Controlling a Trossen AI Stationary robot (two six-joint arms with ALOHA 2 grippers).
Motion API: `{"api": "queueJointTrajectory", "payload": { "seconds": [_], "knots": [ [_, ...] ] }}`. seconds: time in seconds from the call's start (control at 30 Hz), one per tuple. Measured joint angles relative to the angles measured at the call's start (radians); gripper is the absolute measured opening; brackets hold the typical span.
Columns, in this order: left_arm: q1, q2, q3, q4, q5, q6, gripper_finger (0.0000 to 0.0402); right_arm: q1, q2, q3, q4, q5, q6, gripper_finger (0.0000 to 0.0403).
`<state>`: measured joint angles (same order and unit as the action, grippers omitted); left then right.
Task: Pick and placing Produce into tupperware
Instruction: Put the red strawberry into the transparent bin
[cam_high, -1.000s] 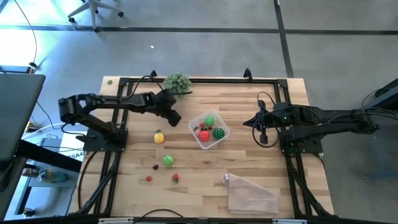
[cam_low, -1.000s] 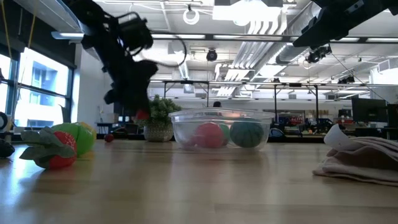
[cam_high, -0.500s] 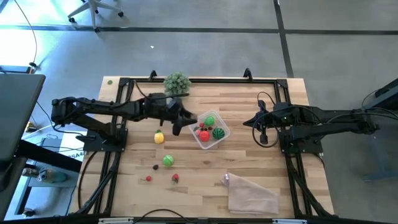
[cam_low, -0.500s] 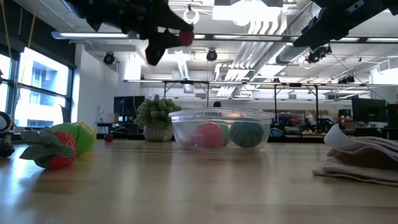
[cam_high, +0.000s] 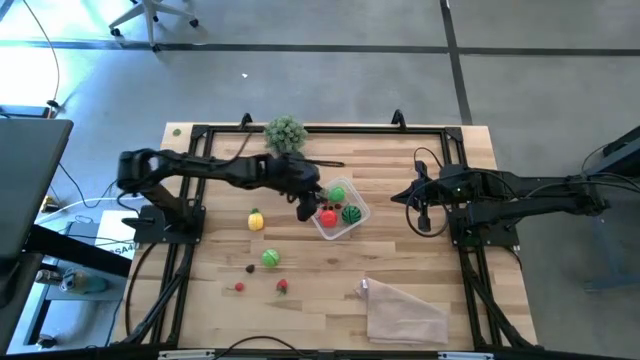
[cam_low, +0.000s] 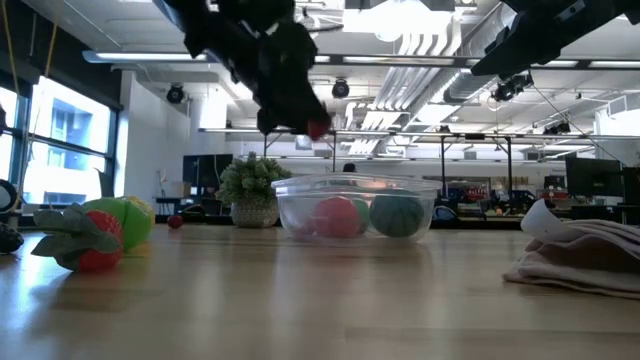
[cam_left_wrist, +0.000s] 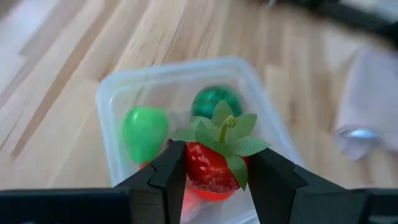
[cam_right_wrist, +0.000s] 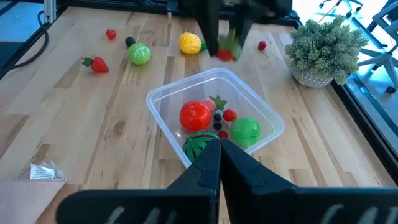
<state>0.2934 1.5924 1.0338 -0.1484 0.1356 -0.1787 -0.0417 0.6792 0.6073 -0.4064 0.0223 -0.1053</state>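
Because the tub (cam_high: 338, 208) is the drop point, the left gripper (cam_left_wrist: 214, 180) hangs well above its rim, fingers clamped on a strawberry (cam_left_wrist: 213, 163). The right gripper (cam_high: 397, 196) waits beside the tub, fingers together.

The tupperware (cam_right_wrist: 214, 118) is clear, glossy plastic, and the strawberry (cam_left_wrist: 214, 165) looks glossy with matt cloth-like leaves. The table (cam_high: 400, 250) is smooth, pale wood in planks.

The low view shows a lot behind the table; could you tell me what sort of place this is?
Probably an open-plan lab or office: exposed ceiling pipes, desk frames in the room behind, and a wooden table on a black frame.
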Motion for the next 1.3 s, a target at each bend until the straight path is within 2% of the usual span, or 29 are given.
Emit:
{"api": "queueJointTrajectory", "payload": {
  "seconds": [0.2,0.43,0.6,1.13,1.3],
  "knots": [
    [-0.038,0.138,0.111,-0.13,-0.082,0.065,0.0133,0.0,0.0,0.0,0.0,0.0,0.0,0.0],
    [-0.085,0.278,0.26,-0.319,-0.225,0.119,0.0133,0.0,0.0,0.0,0.0,0.0,0.0,0.0],
    [-0.091,0.338,0.326,-0.348,-0.267,0.124,0.0133,0.0,0.0,0.0,-0.002,0.0,0.0,0.0],
    [-0.09,0.359,0.332,-0.382,-0.286,0.119,0.0134,0.001,0.0,0.0,0.0,0.0,0.0,0.0],
    [-0.091,0.371,0.333,-0.368,-0.285,0.113,0.0155,0.001,0.0,0.0,0.0,0.0,0.0,0.0]
  ]
}}
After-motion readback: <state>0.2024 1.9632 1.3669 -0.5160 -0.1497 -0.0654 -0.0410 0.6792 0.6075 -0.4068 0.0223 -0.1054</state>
